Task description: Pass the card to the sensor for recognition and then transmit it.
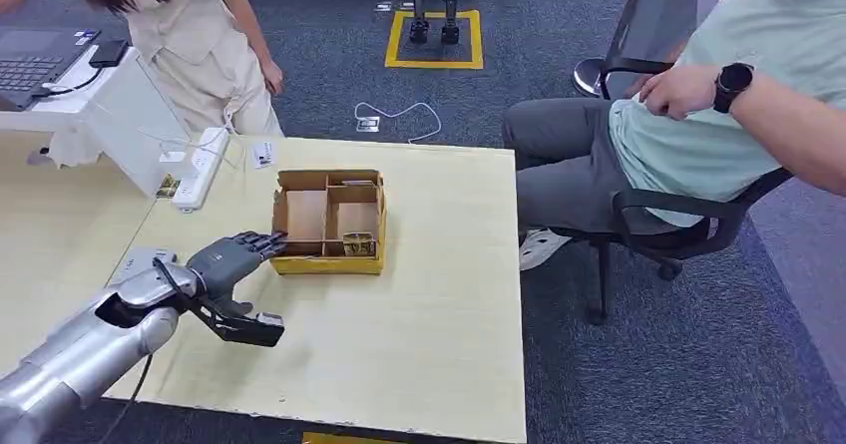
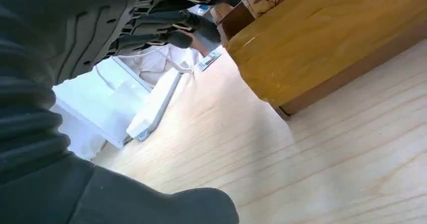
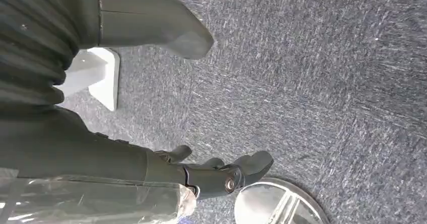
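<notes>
My left hand point(image 1: 231, 261) is spread, holding nothing, fingertips point(image 1: 271, 240) at the box's point(image 1: 329, 261) left wall. A card point(image 1: 358, 245) stands on edge in the near right compartment, long axis along the front wall. My right hand point(image 3: 201, 171) hangs loosely spread over carpet point(image 3: 327, 83).

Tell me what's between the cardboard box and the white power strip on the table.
A small white label with dark print between the cardboard box and the white power strip, per the head view.

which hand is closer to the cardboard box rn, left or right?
Left. The left hand is over the table with its fingertips at the near-left corner of the cardboard box. The right hand hangs over the carpet floor, away from the box.
</notes>
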`<state>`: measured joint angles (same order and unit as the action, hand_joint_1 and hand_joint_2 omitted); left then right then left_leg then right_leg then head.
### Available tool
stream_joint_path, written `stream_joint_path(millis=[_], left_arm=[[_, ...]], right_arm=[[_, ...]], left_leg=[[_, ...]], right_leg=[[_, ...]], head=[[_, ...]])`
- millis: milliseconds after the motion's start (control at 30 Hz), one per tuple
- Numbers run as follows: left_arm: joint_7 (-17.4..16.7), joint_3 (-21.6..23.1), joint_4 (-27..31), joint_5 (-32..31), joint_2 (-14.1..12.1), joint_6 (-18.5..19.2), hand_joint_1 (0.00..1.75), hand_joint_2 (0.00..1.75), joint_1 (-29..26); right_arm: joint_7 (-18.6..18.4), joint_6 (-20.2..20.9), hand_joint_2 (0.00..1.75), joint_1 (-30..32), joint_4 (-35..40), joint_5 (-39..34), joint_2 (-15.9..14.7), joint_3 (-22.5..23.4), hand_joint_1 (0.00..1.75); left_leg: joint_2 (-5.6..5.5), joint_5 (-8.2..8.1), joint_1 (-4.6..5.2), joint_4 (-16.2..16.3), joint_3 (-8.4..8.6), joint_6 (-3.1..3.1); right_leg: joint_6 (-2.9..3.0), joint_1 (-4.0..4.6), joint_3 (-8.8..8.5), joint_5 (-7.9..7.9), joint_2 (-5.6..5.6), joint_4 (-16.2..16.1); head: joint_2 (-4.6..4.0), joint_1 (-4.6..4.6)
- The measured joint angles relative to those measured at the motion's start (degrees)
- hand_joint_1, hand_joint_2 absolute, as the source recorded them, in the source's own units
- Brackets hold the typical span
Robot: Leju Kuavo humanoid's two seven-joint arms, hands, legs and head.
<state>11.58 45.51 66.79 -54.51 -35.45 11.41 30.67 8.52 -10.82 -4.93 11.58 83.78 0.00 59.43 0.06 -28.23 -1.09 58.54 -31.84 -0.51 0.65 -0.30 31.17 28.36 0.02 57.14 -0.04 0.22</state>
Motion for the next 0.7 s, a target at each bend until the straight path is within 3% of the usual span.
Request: stream_joint_path(millis=[700], left_arm=[[0.0,-1.11,0.94,0.5,0.66,-0.94,0.0,1.75,-0.04]], right_arm=[[0.0,-0.04,1.75,-0.01,0.0,0.15,0.0,0.0,0.0]], left_leg=[[-0.01,0.0,0.0,0.0,-0.02,0.0]], right_leg=[[0.0,0.0,0.01,0.0,0.0,0.0]], head=[[0.0,0.0]])
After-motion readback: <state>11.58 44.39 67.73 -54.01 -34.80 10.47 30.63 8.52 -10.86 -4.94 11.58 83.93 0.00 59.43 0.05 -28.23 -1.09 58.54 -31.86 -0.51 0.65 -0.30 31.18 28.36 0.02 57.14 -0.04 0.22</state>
